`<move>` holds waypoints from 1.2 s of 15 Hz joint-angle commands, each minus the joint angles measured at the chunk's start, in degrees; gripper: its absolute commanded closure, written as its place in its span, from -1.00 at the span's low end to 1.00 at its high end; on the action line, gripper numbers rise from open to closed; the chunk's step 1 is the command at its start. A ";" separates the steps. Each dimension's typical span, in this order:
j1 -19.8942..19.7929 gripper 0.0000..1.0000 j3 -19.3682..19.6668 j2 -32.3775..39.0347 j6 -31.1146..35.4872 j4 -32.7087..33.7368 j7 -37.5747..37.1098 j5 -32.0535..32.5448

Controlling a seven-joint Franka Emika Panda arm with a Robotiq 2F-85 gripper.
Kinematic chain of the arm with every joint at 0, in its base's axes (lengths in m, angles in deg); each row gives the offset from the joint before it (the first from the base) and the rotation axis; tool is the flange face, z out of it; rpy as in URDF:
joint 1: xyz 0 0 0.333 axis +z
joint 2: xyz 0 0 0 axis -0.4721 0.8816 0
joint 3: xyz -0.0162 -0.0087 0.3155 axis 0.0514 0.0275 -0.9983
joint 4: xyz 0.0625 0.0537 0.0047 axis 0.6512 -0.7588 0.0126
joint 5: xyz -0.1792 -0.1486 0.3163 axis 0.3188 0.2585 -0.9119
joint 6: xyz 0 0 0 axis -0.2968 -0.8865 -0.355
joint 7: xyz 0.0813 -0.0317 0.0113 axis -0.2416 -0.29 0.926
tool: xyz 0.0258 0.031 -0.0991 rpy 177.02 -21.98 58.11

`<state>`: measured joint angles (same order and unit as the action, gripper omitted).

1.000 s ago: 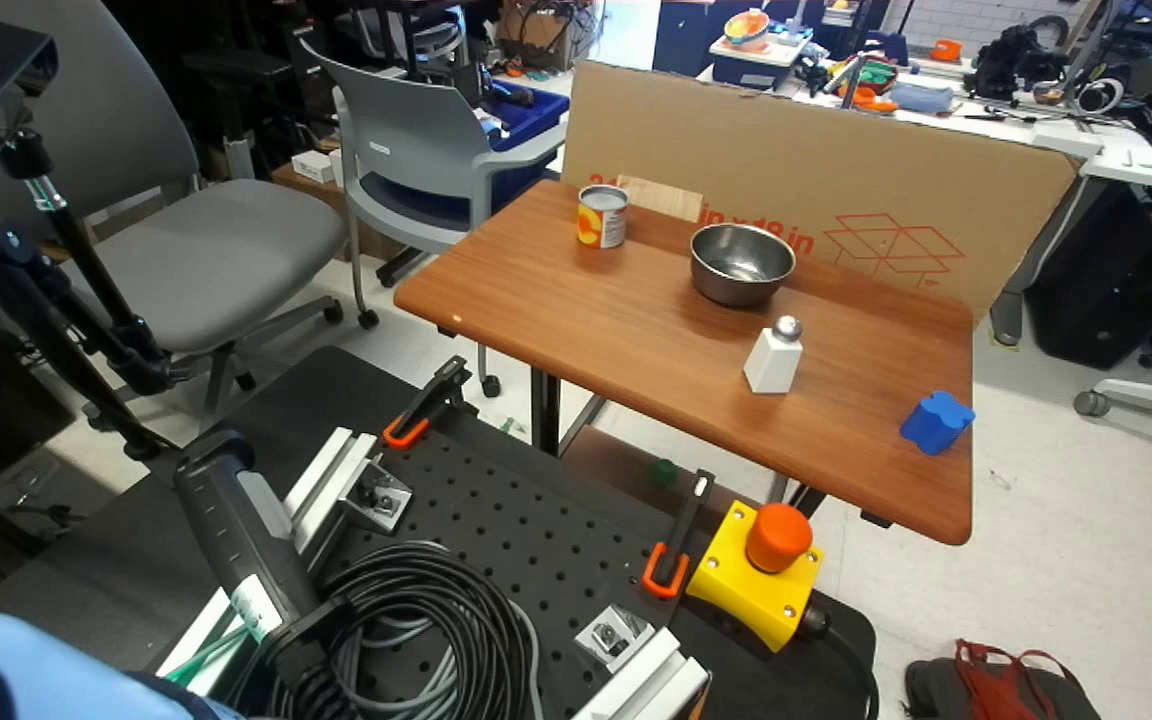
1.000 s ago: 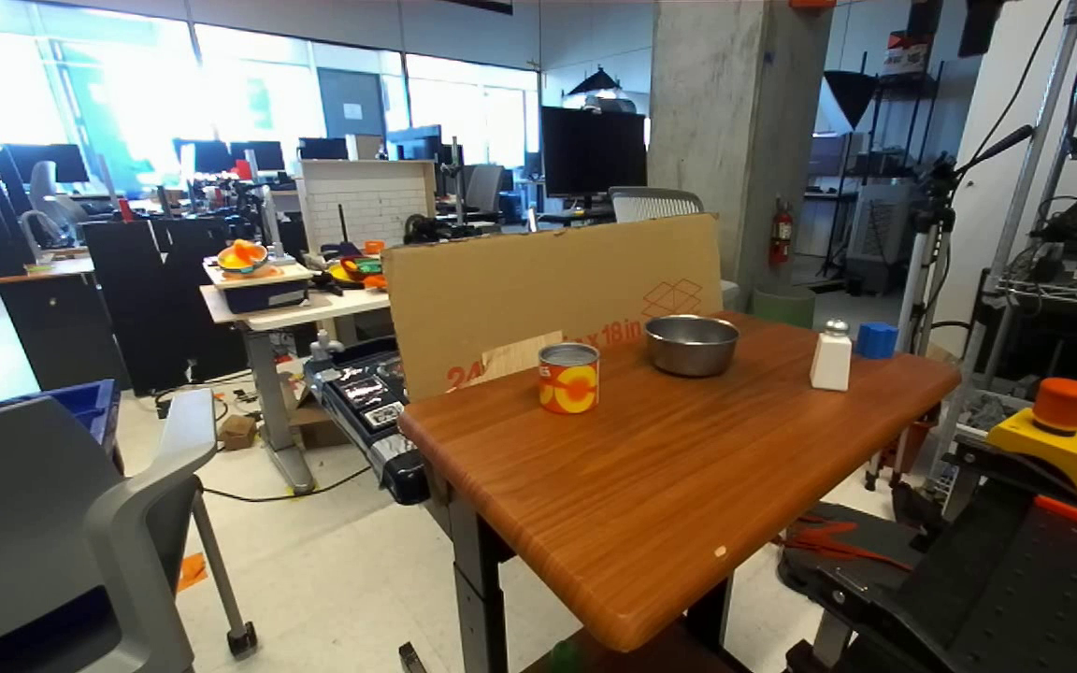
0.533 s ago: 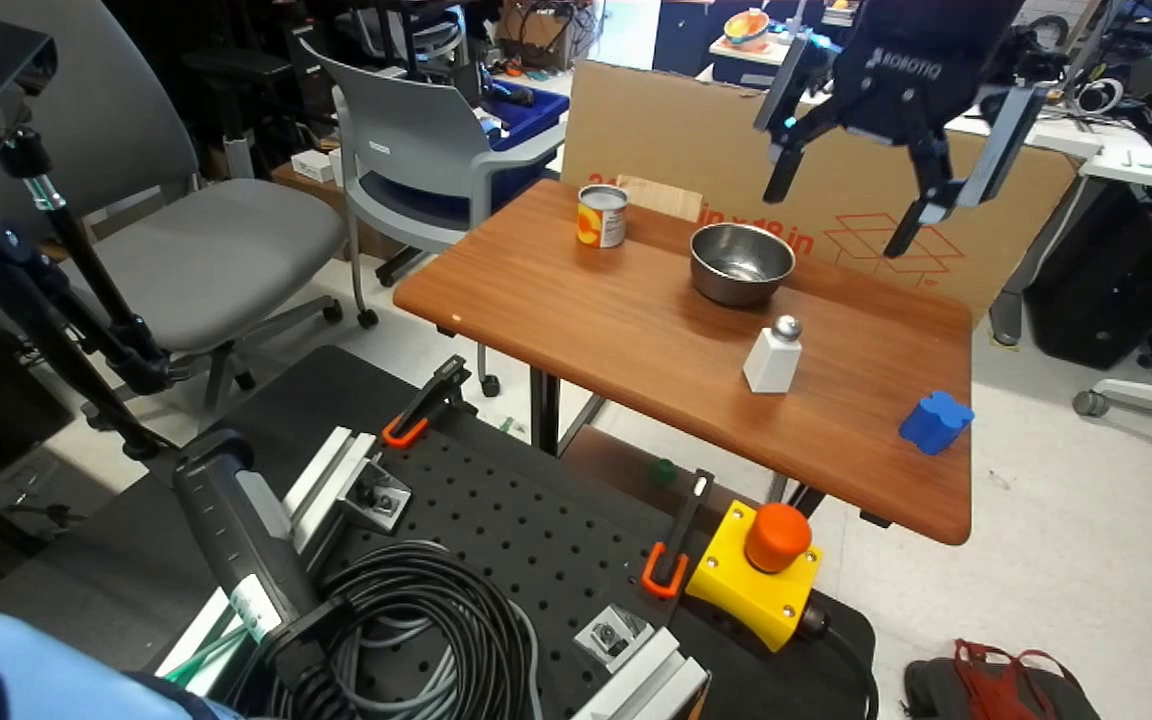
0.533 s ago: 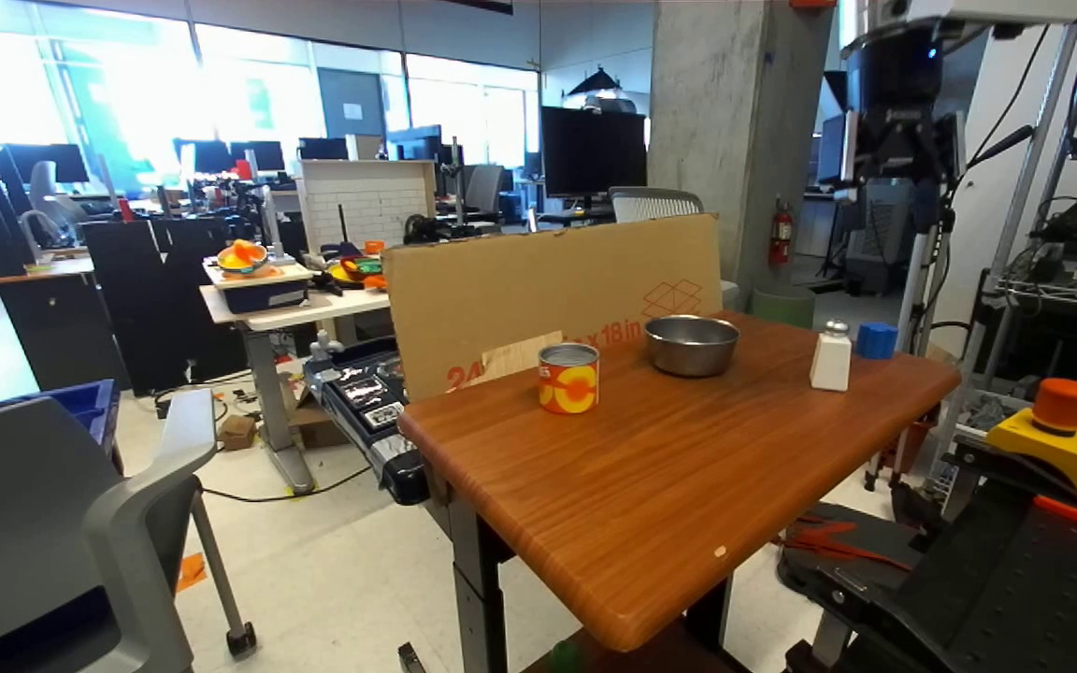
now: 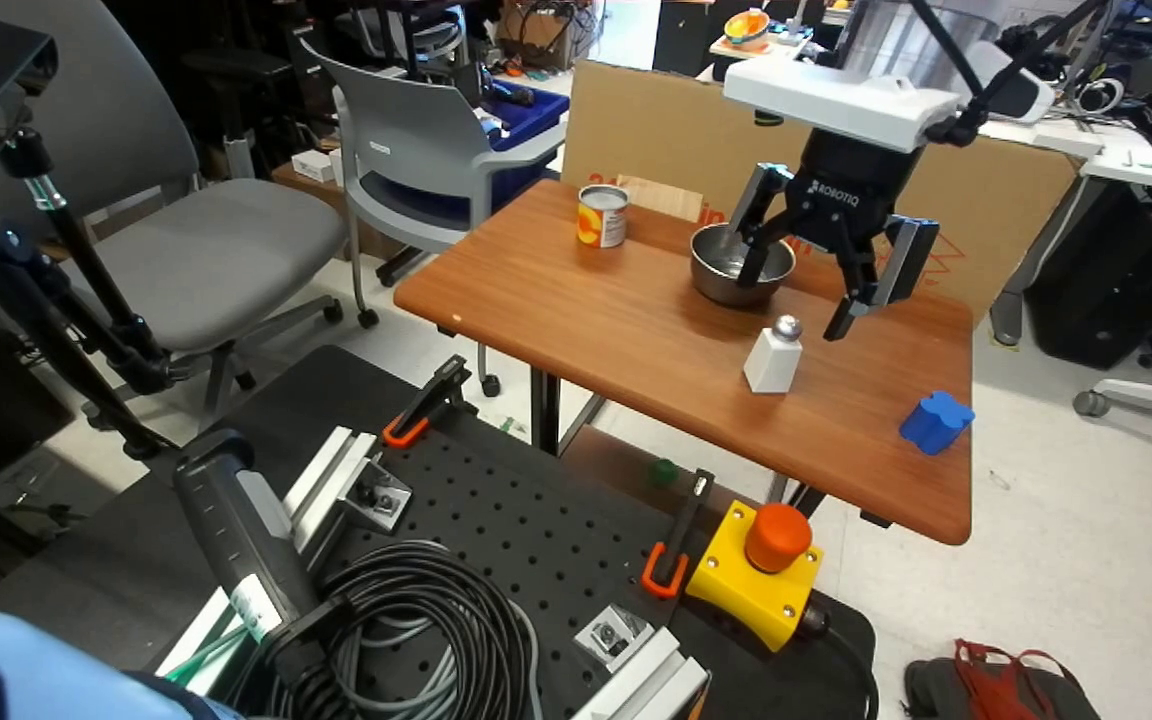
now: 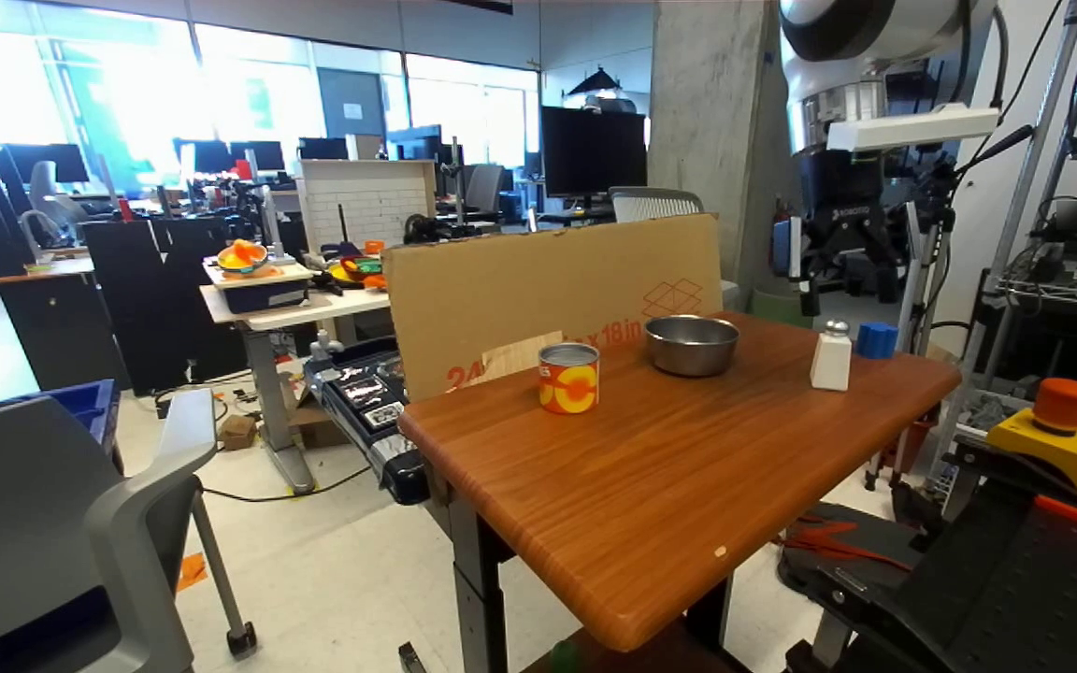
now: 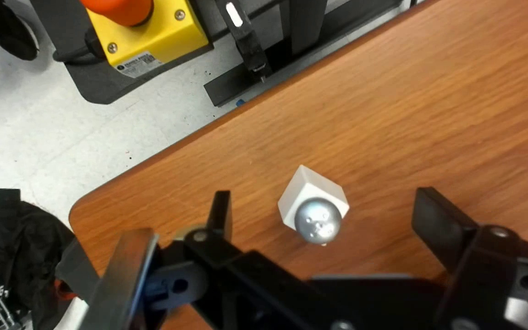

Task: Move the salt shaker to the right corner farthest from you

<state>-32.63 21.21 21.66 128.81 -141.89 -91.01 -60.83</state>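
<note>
The salt shaker is white and square-sided with a silver domed top. It stands upright on the reddish-brown tabletop [image 5: 556,300] in both exterior views [image 5: 772,370] [image 6: 831,363] and in the wrist view [image 7: 307,190]. My gripper [image 5: 795,295] is open and empty. In an exterior view it hangs just above the shaker's height [image 6: 850,297]. In the wrist view the shaker lies between the spread fingers [image 7: 322,201], below them and touching neither. One rounded tabletop corner [image 7: 80,213] shows at the wrist view's left. I cannot tell which corner is the farthest right one.
A metal bowl [image 5: 721,275] stands beside the shaker, close to one finger in the first exterior view. A blue cube [image 5: 936,424] is near the table edge. An orange-labelled can [image 6: 568,381] stands at the opposite end. A cardboard panel [image 6: 548,290] borders one long side. A yellow stop button box [image 5: 756,590] is off the table.
One second ago the gripper was out of view. Half a second ago it was high, in front of the cardboard. It has come down toward the shaker, still open. The shaker has not moved.
</note>
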 commanded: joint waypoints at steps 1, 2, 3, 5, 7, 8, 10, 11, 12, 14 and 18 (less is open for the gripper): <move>0.33 -1.00 0.14 4.38 4.17 2.68 -3.67 0.48; 0.51 -1.00 0.26 5.31 4.64 3.04 -4.45 0.73; 0.76 -1.00 0.43 6.19 4.99 3.41 -5.29 1.05; 1.14 -0.50 0.71 7.56 4.42 4.16 -6.61 1.38; 1.50 -0.31 0.93 8.24 3.94 4.49 -7.54 1.69; 1.55 -0.17 0.94 8.36 3.84 4.53 -7.73 1.64; 1.80 0.15 1.26 8.42 4.68 4.64 -8.36 2.21; 1.66 0.28 1.30 8.25 4.39 4.93 -8.43 2.24; 1.38 0.46 1.30 7.70 2.38 5.39 -7.58 2.50; 0.89 0.76 1.29 5.99 -0.69 6.10 -4.62 3.87; -2.75 0.80 0.34 2.43 -5.31 11.42 7.67 2.88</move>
<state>-32.82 22.07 27.19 127.79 -134.21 -91.74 -57.76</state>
